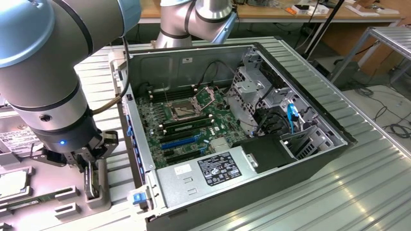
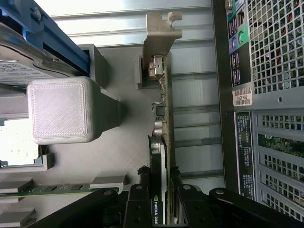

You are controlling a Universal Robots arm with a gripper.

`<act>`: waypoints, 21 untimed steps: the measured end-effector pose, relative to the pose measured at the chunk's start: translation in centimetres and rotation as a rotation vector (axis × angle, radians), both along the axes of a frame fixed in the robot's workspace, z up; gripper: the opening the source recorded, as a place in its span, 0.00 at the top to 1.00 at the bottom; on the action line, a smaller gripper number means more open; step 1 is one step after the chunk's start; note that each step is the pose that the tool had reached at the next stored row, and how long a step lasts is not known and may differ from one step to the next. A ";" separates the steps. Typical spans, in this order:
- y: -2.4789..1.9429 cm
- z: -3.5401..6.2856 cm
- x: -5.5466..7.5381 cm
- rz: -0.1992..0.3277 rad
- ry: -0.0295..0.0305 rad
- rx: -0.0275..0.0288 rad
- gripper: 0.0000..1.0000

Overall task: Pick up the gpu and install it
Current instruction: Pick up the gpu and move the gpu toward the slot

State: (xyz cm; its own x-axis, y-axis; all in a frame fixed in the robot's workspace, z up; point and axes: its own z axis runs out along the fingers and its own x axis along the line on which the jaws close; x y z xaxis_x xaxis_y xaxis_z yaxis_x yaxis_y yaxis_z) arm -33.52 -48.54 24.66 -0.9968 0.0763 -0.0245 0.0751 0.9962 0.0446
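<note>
The end effector (image 2: 160,189) was pressed in on the gpu (image 2: 160,152), one black finger (image 2: 142,194) against each face of the thin card, which showed edge-on in the wrist view. The gpu stood on its edge in a slot of a grey printed holder (image 2: 118,142), with its silver end bracket (image 2: 159,42) at the end away from the fingers. In the exterior view the end effector (image 1: 88,168) reached straight down onto the gpu (image 1: 92,185), which sat upright in the holder (image 1: 96,199) on the ribbed metal bench (image 1: 359,192), outside the computer case (image 1: 308,110) and just off that case's wall on the exterior view's left.

Beside the card in the holder rose a square grey post (image 2: 59,109). Beyond it lay a hard drive (image 2: 19,71) in a blue frame and a green memory stick (image 2: 52,190).

Farther off, the case lay open on its side, its motherboard (image 1: 186,120) exposed and a power supply (image 1: 205,168) with a label at the near end. A wooden desk (image 1: 289,14) stood behind.
</note>
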 end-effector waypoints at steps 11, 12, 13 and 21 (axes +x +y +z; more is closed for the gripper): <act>0.00 0.38 0.0 0.000 0.0008 0.0000 0.73; 0.00 0.46 0.0 0.000 0.0010 0.0000 0.73; 0.00 0.59 0.0 0.000 0.0014 0.0000 0.73; 0.00 1.79 0.0 0.000 0.0048 -0.0001 0.73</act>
State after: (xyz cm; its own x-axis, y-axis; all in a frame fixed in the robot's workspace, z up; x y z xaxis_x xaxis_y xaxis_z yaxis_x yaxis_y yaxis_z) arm -33.52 -48.54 26.45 -0.9969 0.0763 -0.0197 0.0753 0.9962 0.0442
